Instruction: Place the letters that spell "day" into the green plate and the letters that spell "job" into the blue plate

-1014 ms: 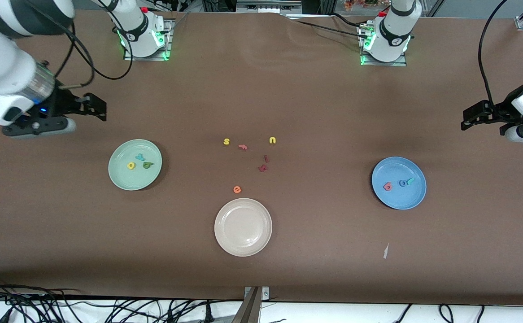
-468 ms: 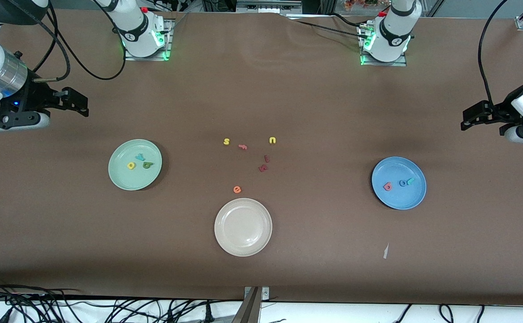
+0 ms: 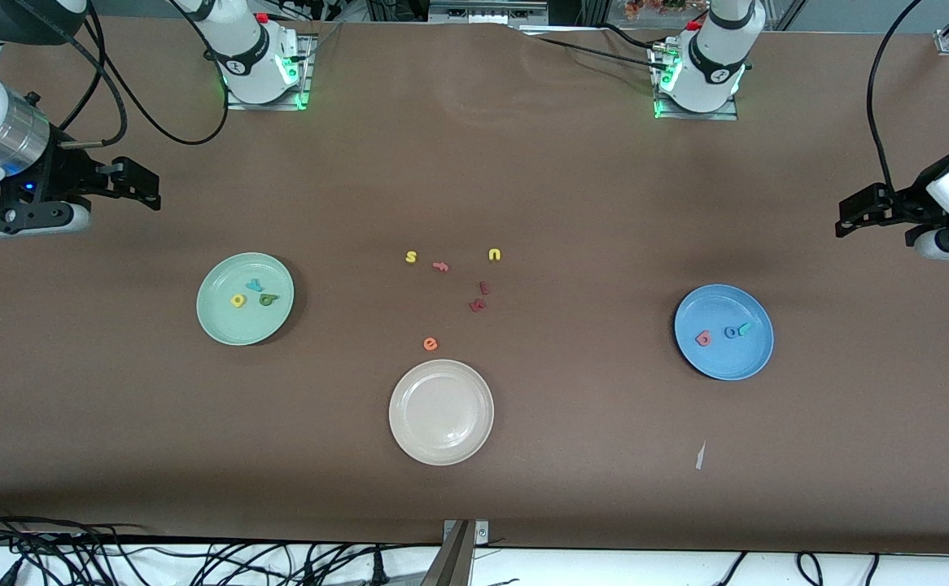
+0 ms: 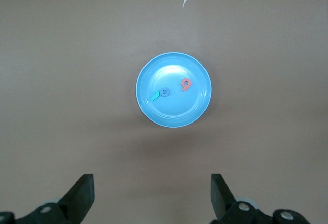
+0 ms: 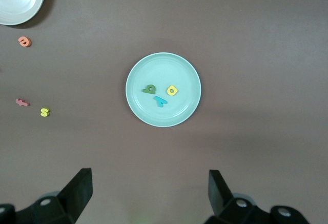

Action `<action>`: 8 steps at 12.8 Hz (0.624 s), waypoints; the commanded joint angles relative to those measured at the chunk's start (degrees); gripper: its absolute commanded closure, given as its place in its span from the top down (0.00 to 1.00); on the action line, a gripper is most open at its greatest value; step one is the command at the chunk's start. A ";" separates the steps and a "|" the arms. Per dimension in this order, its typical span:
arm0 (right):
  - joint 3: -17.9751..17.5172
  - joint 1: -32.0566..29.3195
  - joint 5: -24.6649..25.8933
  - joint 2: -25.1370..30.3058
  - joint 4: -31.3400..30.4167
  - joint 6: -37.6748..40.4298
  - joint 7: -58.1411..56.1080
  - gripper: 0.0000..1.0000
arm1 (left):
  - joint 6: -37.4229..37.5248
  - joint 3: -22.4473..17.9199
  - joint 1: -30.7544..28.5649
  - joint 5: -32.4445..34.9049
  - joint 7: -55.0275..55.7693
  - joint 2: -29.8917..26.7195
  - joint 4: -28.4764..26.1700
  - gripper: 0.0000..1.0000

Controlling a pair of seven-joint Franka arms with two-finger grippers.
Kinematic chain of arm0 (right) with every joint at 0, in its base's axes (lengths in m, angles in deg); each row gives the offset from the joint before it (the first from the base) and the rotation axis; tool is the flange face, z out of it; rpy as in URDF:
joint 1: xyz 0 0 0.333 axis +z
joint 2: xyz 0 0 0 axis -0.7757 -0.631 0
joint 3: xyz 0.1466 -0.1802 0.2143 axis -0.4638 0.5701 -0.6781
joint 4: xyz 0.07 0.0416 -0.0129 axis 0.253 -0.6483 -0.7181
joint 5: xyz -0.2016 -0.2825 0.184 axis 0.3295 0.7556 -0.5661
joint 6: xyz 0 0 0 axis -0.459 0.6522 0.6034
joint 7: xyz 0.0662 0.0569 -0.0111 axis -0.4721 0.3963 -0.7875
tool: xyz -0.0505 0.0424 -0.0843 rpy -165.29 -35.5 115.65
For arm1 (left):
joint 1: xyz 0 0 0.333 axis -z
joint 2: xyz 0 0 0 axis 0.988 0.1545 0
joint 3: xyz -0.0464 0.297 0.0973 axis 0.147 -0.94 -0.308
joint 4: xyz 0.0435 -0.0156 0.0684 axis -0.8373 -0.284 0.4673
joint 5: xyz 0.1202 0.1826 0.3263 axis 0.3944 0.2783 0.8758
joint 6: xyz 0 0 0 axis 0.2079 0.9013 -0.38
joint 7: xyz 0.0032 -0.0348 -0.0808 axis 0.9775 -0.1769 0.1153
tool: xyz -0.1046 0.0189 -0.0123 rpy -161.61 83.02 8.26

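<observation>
Since a second ago my right arm has swung out toward its end of the table, and now my right gripper (image 3: 145, 185) hangs over bare brown tabletop, jaws spread wide, holding nothing. Over at the other end, my left gripper (image 3: 853, 213) waits just as it did, jaws fully apart and empty too.

And look at the plates! On the round pale mint-green plate (image 3: 222, 325) lie the three small toy letters: the yellow round-bowled letter (image 3: 238, 300), the teal "y" (image 3: 254, 285) and the green round-bowled letter (image 3: 267, 299), clustered close together. On the round medium-blue plate (image 3: 723, 362) sit the salmon-pink "b" (image 3: 703, 338), the blue ring "o" (image 3: 732, 331) and the teal hooked "j" (image 3: 745, 328), the last two touching.

Between the plates, loose letters lie on the table, and the cream-white plate (image 3: 441, 412) sits nearest the front camera.
</observation>
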 commanded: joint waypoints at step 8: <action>0.38 0.07 -1.13 -0.68 1.47 1.51 -0.14 1.00 | -0.70 -0.04 -0.01 -0.93 -1.46 -0.34 -0.64 1.00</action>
